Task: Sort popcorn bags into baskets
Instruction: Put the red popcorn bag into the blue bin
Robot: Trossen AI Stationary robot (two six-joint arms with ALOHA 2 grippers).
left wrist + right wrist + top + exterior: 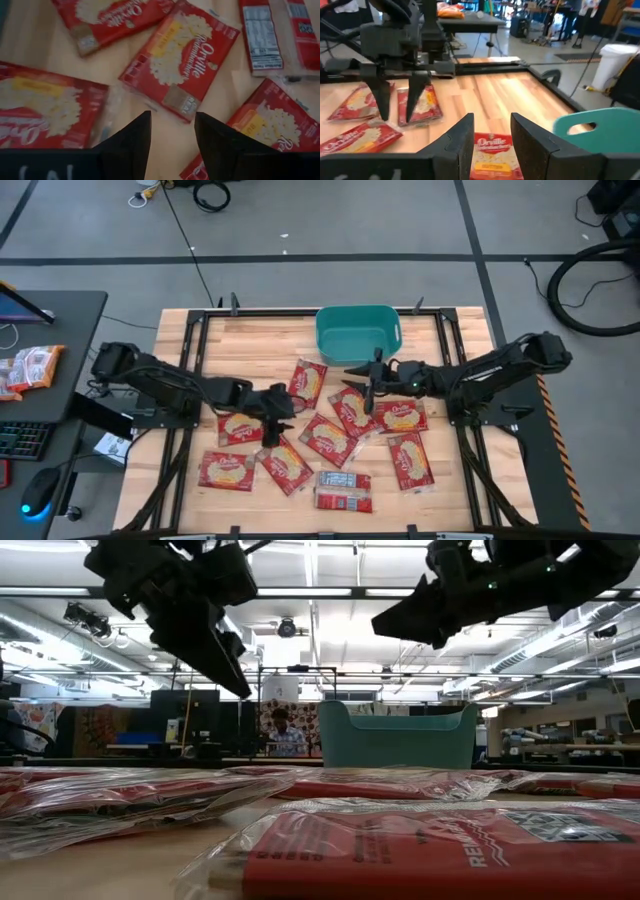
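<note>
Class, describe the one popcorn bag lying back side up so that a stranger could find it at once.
Start at the teal basket at the table's far edge and go straight across to the near edge. There, among the red popcorn bags, lies the back-up bag. It alone shows a grey-white printed panel instead of a cream-yellow oval.

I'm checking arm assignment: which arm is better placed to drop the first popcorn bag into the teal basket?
Probably the right. The right gripper hangs open just below the teal basket, over a popcorn bag. The left gripper, also open and empty, is farther from it, among the bags.
</note>
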